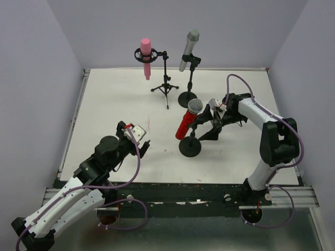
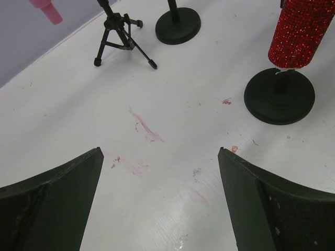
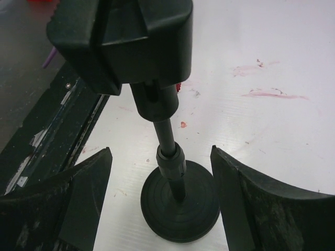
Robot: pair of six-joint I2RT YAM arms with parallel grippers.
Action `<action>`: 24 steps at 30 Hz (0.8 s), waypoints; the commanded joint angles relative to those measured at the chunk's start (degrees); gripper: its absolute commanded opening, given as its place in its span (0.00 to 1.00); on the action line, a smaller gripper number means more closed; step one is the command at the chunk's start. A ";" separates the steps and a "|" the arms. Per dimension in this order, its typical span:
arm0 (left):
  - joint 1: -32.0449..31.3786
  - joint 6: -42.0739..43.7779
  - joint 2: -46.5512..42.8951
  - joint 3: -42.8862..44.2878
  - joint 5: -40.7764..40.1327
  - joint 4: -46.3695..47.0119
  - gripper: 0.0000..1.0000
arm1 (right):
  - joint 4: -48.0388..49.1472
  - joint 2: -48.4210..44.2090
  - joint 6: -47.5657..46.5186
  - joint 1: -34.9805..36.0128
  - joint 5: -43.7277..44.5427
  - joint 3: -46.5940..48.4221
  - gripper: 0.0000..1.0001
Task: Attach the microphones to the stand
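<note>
The pink microphone (image 1: 145,56) sits in the clip of a black tripod stand (image 1: 165,84) at the back. The silver-grey microphone (image 1: 189,49) sits in a round-base stand (image 1: 187,98) beside it. The glossy red microphone (image 1: 187,122) rests tilted in a nearer round-base stand (image 1: 190,147); it also shows in the left wrist view (image 2: 301,34). My right gripper (image 1: 210,119) is open just right of that stand, its fingers either side of the pole (image 3: 171,144) without touching, with the clip (image 3: 123,42) above them. My left gripper (image 1: 140,139) is open and empty, high over the table at front left.
White table (image 1: 115,104) with pink smears (image 2: 146,128), walled at the back and sides. The dark front rail (image 3: 47,136) runs close to the red microphone's stand base (image 3: 180,206). The tripod's legs (image 2: 123,42) spread out at the middle back.
</note>
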 commanded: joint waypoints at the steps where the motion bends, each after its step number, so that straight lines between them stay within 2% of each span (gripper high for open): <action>1: 0.25 1.03 -0.39 1.21 -1.61 -0.58 0.99 | -10.41 -0.49 -6.44 0.21 -6.01 0.30 0.84; 5: 0.33 1.20 -0.30 1.21 -1.52 -0.58 0.99 | -10.32 -0.93 -2.49 0.12 -4.00 0.65 0.86; 6: 0.25 1.20 -0.21 1.21 -1.52 -0.67 0.99 | -10.15 -1.19 -1.00 -0.14 -3.21 0.91 1.00; 8: 0.33 1.20 -0.39 1.21 -1.61 -0.76 0.99 | -7.44 -2.68 3.64 -1.19 -2.50 0.31 1.00; 10: 0.33 1.03 -0.74 1.03 -1.52 -0.76 0.99 | 2.81 -6.09 16.52 -1.81 0.82 -1.27 1.00; 13: 0.25 1.03 -0.92 1.12 -1.44 -0.49 0.99 | 35.61 -16.18 52.68 -1.82 11.43 -10.47 1.00; 14: 0.33 1.03 -0.92 1.12 -1.26 -0.58 0.99 | 43.13 -19.53 60.28 -1.82 14.52 -13.73 1.00; 15: 0.33 0.94 -0.74 1.21 -1.26 -0.75 0.99 | 47.99 -22.52 63.58 -1.90 16.64 -16.55 1.00; 20: 0.25 0.85 -1.09 1.03 -0.73 -0.40 0.99 | 47.76 -26.24 59.66 -1.90 15.09 -20.43 1.00; 22: 0.25 0.76 -1.09 1.12 -0.56 -0.40 0.99 | 54.33 -26.77 64.03 -1.73 14.03 -22.36 1.00; 24: 0.33 0.68 -1.09 1.12 -0.64 -0.49 0.99 | 64.51 -27.12 72.44 -0.94 14.81 -24.82 1.00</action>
